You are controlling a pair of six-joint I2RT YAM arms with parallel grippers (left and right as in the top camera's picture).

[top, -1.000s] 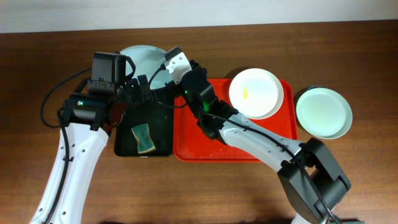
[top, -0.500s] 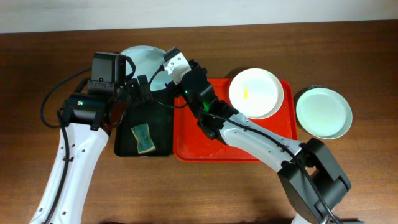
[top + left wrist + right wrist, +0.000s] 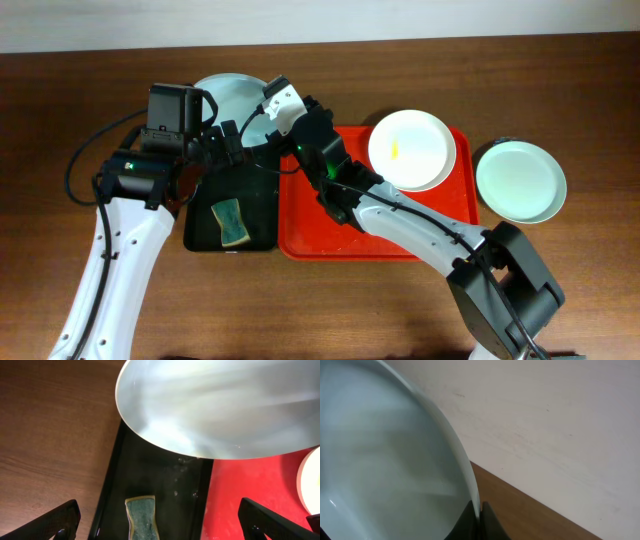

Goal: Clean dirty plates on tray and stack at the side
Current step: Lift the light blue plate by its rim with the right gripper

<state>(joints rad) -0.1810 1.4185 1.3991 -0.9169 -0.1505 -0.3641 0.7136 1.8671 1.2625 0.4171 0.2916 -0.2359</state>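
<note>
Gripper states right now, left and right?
Left gripper: open, holding nothing.
Right gripper: shut on the rim of the pale mint-blue round plate.

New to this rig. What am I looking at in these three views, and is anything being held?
These are two robot arms at a wooden table, each ending in a two-finger gripper. The overhead picture looks straight down. The other two come from a camera on each wrist. The right gripper pinches the rim of a pale mint plate, held above the far end of a black tray with a green sponge in it. The left gripper is open, holding nothing. A red tray carries a white plate with a yellow smear. A second mint plate sits on the table right of the red tray.
</note>
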